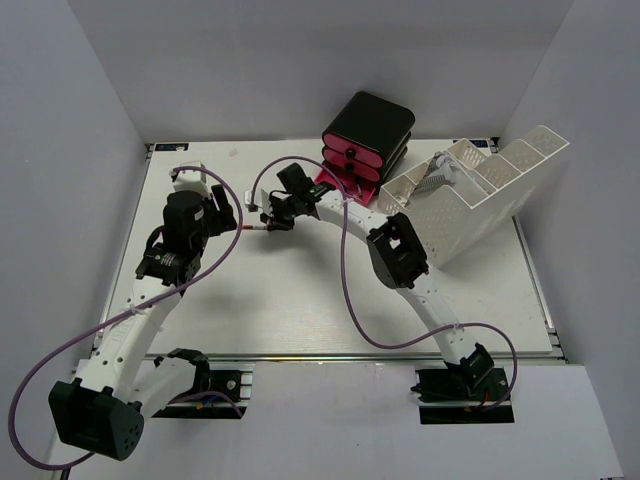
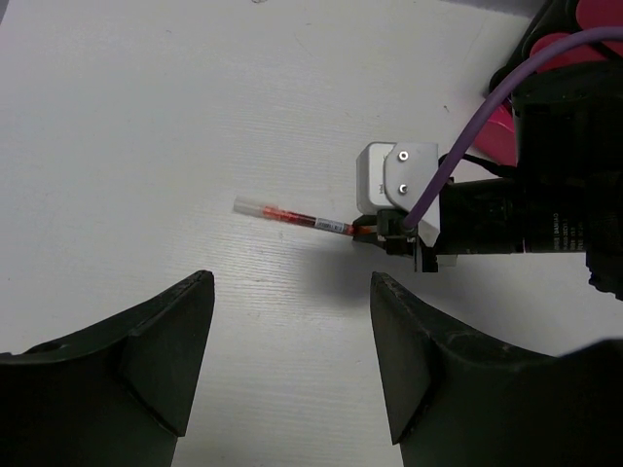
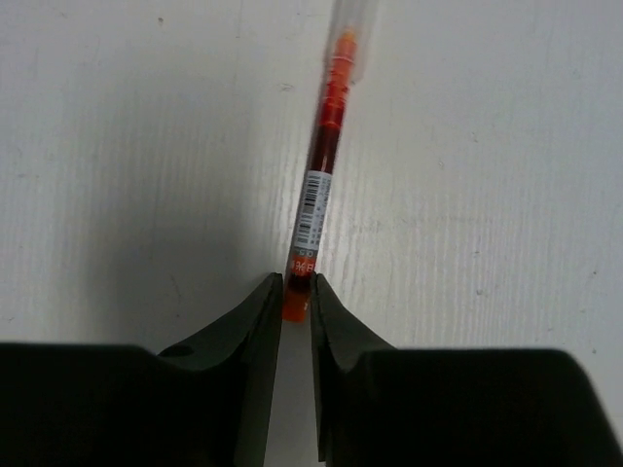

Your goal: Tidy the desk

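**Pen pinched by its tail: slip risk**

The slim red clear-capped pen [image 3: 316, 195] is clamped at its very end by the right tool [image 3: 297, 287]. A swing could lever it loose onto the large white matte worktop [image 1: 300, 300] spread beneath. The left tool [image 2: 290, 282] is held apart, empty.

Bare bench [image 1: 300, 300] lies open at near centre. At far right, drawer unit [image 1: 367, 135] and tilted perforated tray [image 1: 480, 200] block passage. Red pen [image 2: 292, 216], pinched by right pincer [image 3: 295, 288], juts toward the spread left pincer [image 2: 292, 292].
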Available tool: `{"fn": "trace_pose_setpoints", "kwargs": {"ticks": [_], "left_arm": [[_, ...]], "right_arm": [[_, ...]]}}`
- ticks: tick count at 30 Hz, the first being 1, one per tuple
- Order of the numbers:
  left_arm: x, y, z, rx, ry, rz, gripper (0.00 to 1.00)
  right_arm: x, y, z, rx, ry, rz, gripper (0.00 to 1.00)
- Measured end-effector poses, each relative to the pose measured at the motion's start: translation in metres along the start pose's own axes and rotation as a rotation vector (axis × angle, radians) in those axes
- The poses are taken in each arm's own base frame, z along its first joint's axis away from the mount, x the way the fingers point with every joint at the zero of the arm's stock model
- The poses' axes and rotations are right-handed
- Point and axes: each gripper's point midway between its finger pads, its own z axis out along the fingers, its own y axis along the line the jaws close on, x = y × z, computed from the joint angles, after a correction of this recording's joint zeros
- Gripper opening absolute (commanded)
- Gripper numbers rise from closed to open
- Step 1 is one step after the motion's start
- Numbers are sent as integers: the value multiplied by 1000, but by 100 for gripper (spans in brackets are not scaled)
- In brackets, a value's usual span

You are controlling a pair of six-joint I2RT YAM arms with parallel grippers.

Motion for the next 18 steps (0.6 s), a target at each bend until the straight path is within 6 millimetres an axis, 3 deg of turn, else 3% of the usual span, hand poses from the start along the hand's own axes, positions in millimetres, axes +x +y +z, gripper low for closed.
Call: {"fn": "trace_pose_setpoints", "kwargs": {"ticks": [10,18], "left_arm": [[-2,0,0,2,-8,-2,75],[-4,0,-2,4,-15,-4,74]], "right_arm": [[-1,19,-3,-43,34,28,15],[13,56,-28,-114,116,140,6]]}}
